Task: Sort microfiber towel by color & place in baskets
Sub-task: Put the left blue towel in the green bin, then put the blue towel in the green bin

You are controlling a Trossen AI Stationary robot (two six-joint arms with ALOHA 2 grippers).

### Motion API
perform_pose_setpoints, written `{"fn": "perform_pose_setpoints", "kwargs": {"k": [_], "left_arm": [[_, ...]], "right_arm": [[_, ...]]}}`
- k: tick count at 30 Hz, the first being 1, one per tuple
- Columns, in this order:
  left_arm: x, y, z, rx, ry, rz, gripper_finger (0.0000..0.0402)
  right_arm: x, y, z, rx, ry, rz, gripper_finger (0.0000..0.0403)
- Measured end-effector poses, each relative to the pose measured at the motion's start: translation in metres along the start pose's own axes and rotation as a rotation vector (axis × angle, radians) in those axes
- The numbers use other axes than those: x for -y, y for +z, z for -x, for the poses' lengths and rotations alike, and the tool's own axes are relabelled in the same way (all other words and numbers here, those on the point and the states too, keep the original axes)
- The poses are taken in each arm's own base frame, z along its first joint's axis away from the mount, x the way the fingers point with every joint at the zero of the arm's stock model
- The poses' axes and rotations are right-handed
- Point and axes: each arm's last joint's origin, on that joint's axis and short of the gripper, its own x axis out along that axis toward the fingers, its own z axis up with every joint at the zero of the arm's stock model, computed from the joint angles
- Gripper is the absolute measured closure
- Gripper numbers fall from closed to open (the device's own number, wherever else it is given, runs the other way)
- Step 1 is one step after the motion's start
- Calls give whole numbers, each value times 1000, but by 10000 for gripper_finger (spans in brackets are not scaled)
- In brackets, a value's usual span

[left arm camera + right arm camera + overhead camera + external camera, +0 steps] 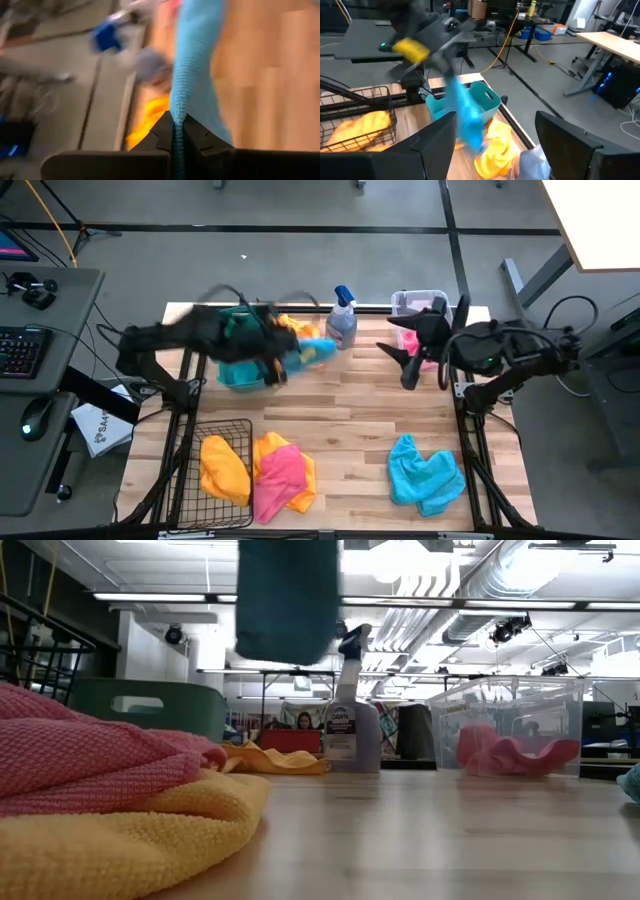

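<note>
My left gripper [278, 358] is over the teal tub [238, 372] at the table's far left, shut on a bright blue towel [312, 352]. That towel hangs high in the low view [288, 600]. My right gripper [424, 366] is open and holds nothing; it hovers near the clear bin [420, 302], which has a pink towel [505, 752] inside. An orange-yellow towel [295, 328] lies on the table beside the tub. A pink towel [282, 470] rests on a yellow one [300, 480] at the near edge. Another blue towel [425, 475] lies near right. A yellow towel [225, 470] sits in the black wire-mesh basket [215, 430]. My left gripper pinches the blue towel between its two fingers [197, 137], on a bunched fold [177, 117] at its upper end. The fingers come from above. The towel hangs below them, lifted clear of the table and slack [465, 115].
A spray bottle with a blue trigger [342, 320] stands at the far edge between the tub and the clear bin. Bare wood lies in the table's middle [350, 410]. A desk with a keyboard [25, 350] stands off the left side.
</note>
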Motion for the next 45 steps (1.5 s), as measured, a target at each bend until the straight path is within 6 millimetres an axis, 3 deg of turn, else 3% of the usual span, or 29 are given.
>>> {"fn": "perform_pose_setpoints", "kwargs": {"k": [6,11,17,22,30,37,45], "left_arm": [[-58,-32,3,-120,195,218,401],[-74,-71,13,-198,332,363,401],[-54,-120,3,-163,353,574,401],[-26,-150,-37,-131,286,710,401],[14,-202,-86,-320,358,855,401],[20,-212,-95,-378,346,829,372],[-2,-188,-80,-326,226,774,292]], "right_arm": [[-1,-1,-2,-9,-6,-38,137],[-10,-7,-12,-57,-6,3,137],[-18,-11,-24,-87,-26,31,137],[-19,-12,-34,-100,-51,23,137],[-20,-12,-35,-104,-38,-36,137],[-21,-12,-34,-106,-28,-55,137],[-20,-16,-33,-135,-33,-56,137]]}}
